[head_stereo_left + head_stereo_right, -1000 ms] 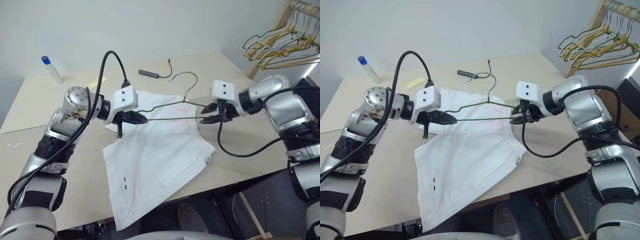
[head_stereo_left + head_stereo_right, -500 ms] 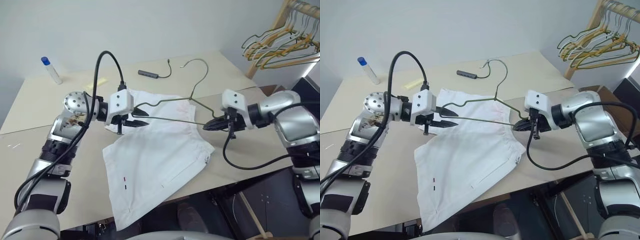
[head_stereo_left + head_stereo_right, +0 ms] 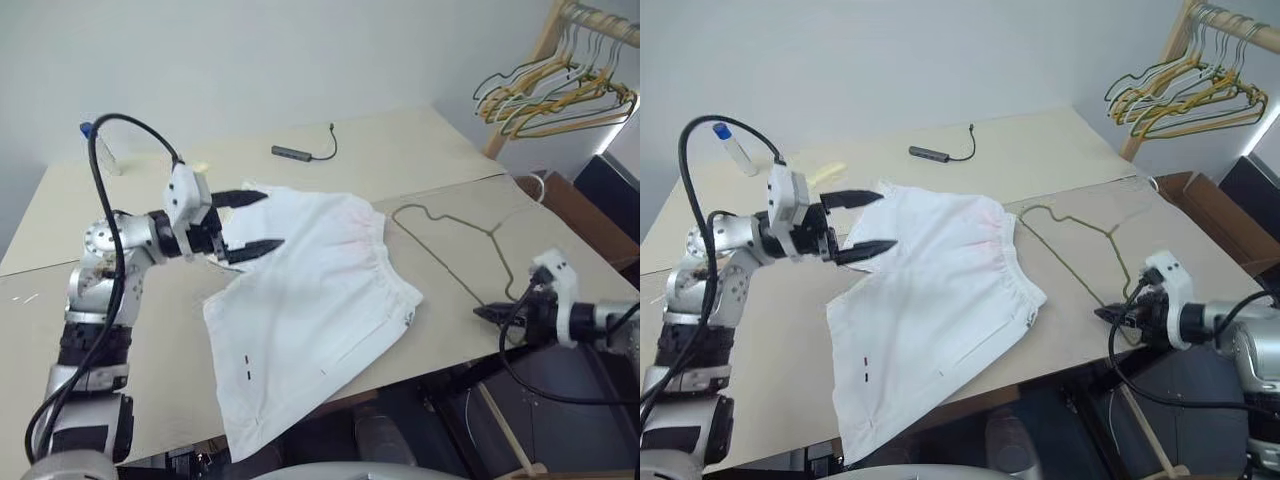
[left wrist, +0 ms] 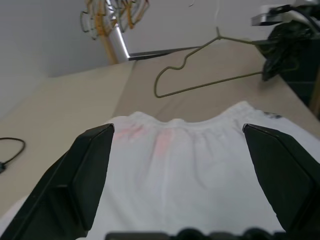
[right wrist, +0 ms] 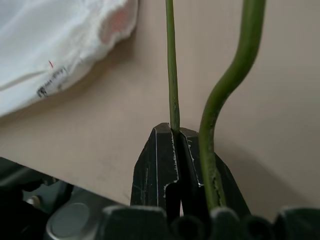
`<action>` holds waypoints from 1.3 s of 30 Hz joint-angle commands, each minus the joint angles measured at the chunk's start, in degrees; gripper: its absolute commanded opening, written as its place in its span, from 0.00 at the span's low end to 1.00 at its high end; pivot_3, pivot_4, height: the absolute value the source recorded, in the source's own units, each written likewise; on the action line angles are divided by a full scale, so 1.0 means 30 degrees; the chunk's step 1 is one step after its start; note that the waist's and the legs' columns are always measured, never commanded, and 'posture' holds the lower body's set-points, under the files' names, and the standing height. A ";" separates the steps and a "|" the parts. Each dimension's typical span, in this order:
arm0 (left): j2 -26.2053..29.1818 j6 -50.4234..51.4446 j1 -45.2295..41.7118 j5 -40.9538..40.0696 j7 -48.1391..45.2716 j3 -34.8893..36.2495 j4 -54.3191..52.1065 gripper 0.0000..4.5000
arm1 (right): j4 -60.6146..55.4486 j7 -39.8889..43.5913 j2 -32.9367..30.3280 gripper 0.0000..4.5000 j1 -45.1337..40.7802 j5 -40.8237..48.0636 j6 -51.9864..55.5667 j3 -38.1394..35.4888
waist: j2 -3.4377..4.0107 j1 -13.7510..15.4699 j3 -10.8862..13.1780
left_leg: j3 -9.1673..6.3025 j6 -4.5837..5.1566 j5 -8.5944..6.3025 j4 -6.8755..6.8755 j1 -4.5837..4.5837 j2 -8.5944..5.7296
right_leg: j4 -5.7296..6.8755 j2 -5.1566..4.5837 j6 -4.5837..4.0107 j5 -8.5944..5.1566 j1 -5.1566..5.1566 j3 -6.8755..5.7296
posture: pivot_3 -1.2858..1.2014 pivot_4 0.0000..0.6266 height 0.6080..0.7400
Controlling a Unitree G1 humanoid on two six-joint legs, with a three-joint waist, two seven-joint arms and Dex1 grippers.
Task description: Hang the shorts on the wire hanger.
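Note:
The white shorts (image 3: 310, 300) lie spread flat on the middle of the table, with a faint pink stain near the waistband. To their right the thin olive wire hanger (image 3: 450, 240) is held tilted over the tabletop, apart from the shorts. My right gripper (image 3: 490, 315) is at the table's front right edge, shut on the hanger's wire (image 5: 171, 65). My left gripper (image 3: 272, 218) hovers over the shorts' back left corner, open, with nothing between its fingers (image 4: 90, 170). In the left wrist view the shorts (image 4: 185, 165) lie ahead of it.
A wooden rack with a bunch of yellow and dark hangers (image 3: 560, 90) stands at the back right. A dark adapter with a cable (image 3: 300, 152) and a blue-capped bottle (image 3: 730, 145) lie at the back of the table (image 3: 150, 350). A cardboard box (image 3: 1210, 210) sits beyond the right edge.
My left gripper opened, let go of the hanger and rose a little. My right gripper carried the hanger down and right, to just over the table beside the shorts.

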 commanded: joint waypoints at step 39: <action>0.1740 0.1400 0.2464 -0.1746 0.1532 0.1867 -0.4242 1.00 | 1.0076 0.0472 0.0681 0.00 -0.7317 -0.0674 -0.1601 0.3232 | 0.0077 0.1426 -0.0048 | 0.0088 0.0036 -0.0030 -0.0050 0.0165 0.0062 | -0.0116 0.0073 -0.0004 -0.0002 0.0174 0.0014 | 0.48 0.00 1.00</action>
